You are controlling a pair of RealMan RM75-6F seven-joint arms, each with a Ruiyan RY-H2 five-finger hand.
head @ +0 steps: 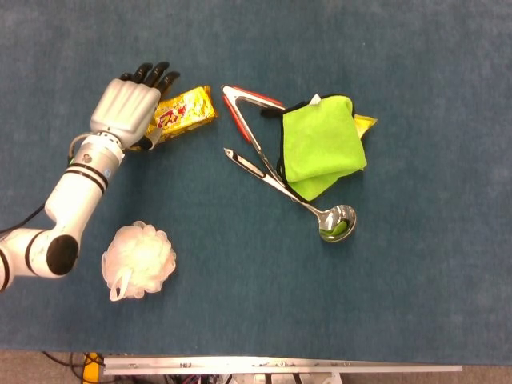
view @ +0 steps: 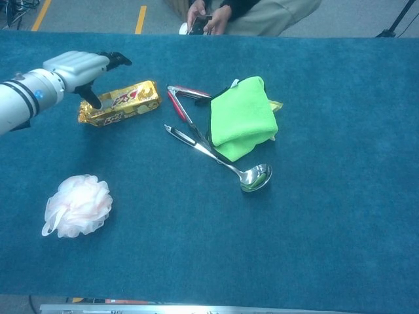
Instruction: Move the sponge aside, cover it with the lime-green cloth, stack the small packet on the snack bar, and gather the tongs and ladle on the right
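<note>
Just beside the left hand (view: 78, 69), whose fingers are spread wide and hold nothing, the gold snack bar (view: 120, 103) lies flat on the blue table (view: 327, 216). Nearer the robot sits the pale sponge (view: 76, 205); well to the hand's right, the lime-green cloth (view: 242, 119) overlaps the tongs (view: 183, 108) and ladle (view: 226, 162).

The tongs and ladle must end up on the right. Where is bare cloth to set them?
Bare: right of the lime-green cloth and ladle, and the near strip below them. Crowded: the middle, where tongs, ladle and cloth overlap.
</note>
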